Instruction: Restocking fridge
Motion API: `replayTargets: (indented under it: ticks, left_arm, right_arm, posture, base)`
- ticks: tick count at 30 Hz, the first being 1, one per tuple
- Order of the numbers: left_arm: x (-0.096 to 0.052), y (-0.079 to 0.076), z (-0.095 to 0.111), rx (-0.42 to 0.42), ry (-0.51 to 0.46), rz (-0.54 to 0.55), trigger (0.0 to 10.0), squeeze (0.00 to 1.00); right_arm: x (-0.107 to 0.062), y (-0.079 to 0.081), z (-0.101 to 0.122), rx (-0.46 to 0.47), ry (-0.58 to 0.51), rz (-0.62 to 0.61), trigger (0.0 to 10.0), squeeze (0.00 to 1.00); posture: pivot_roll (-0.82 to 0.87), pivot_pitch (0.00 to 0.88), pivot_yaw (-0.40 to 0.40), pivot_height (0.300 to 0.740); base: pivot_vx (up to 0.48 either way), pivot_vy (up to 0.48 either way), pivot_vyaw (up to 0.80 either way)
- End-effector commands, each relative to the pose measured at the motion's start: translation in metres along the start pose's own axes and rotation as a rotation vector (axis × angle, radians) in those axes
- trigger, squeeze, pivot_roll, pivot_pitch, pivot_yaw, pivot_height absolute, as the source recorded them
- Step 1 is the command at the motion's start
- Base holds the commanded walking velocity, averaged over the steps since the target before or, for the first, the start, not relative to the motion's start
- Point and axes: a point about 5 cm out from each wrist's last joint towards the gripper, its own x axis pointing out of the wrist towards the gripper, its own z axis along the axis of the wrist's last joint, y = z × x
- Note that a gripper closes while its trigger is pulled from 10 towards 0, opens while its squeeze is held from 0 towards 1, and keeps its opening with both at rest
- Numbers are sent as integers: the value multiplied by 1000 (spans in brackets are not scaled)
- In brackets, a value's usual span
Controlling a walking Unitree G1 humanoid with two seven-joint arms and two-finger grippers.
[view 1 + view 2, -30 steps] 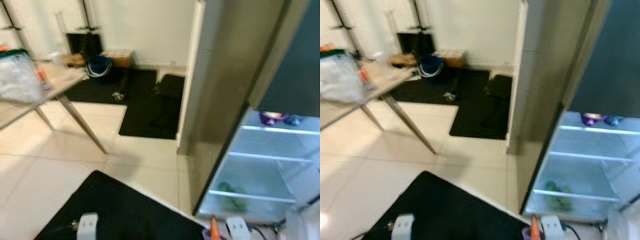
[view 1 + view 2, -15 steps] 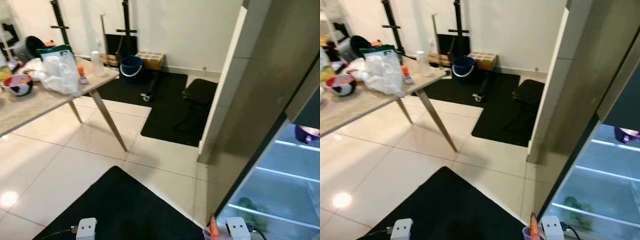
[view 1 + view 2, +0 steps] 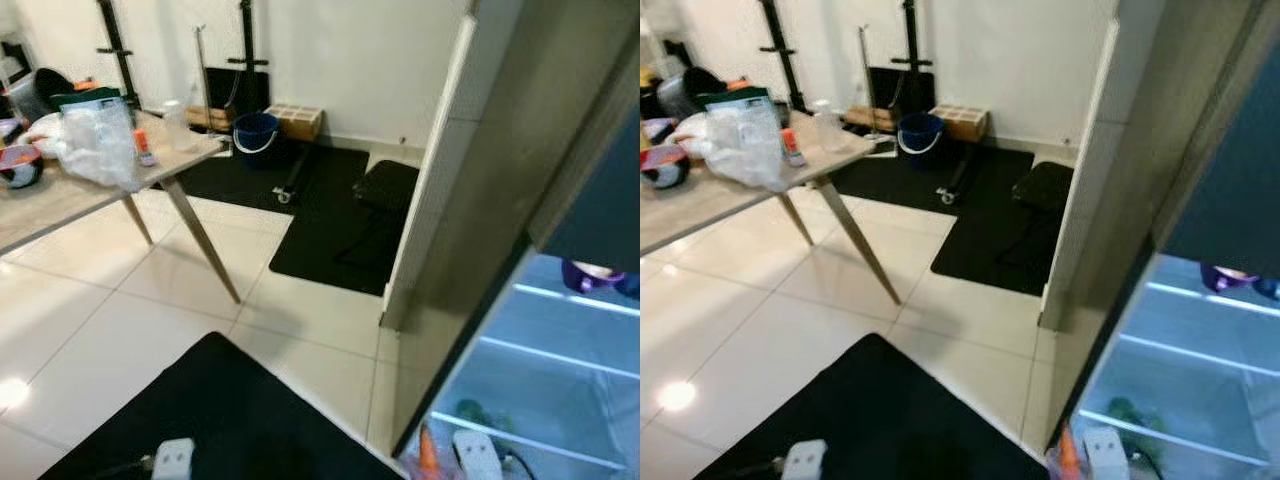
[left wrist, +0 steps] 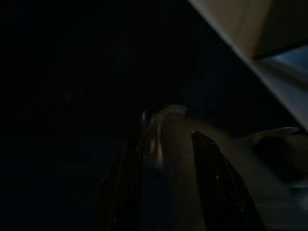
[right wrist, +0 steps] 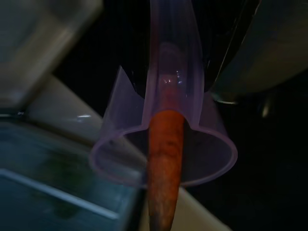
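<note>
The fridge [image 3: 500, 180] stands open on the right, its lit white shelves [image 3: 540, 350] in view. A purple bowl [image 3: 590, 275] sits on an upper shelf and green vegetables [image 3: 472, 412] lie on a lower one. My right gripper [image 5: 175, 57] holds a translucent purple cup [image 5: 163, 144] with an orange carrot [image 5: 163, 163] standing in it. The carrot tip [image 3: 428, 452] shows at the bottom edge, in front of the fridge's lower shelf. My left gripper [image 4: 166, 159] hangs low in the dark over the black mat.
A wooden table [image 3: 60, 195] stands at the left with a plastic bag [image 3: 95, 145], a bowl [image 3: 18, 165] and a bottle. A black mat [image 3: 200, 420] lies underfoot. Another mat [image 3: 330, 230], a blue bucket [image 3: 257, 135] and black stands sit by the far wall.
The whole view has swung: towards the table half a second ago, now back a little towards the fridge. The cup with the carrot stays at the bottom edge.
</note>
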Motion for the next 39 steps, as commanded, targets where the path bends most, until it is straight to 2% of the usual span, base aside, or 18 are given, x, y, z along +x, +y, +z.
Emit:
replayTargets:
  ticks: [1,16,35,39]
  left_arm:
    - [0,1,2,7,2,-1,10000,0]
    - [1,1,3,5,0,-2,10000,0]
    - [1,2,5,-1,-13,11,10000,0]
    - [1,2,8,0,-30,9,10000,0]
  right_arm:
    - [-1,0,-2,1,-1,-2,10000,0]
    - [-1,0,-3,1,4,-5,10000,0]
    - [1,-1,7,5,-38,-11,10000,0]
    - [3,-3,19,28,-92,-11,10000,0]
  posture:
    - [47,0,-22,740]
    - [45,0,-21,740]
    - [45,0,-19,740]
    - [47,0,-19,740]
  base:
    - [0,-405,0]
    - [0,-383,0]
    - [0,0,0]
    - [0,0,0]
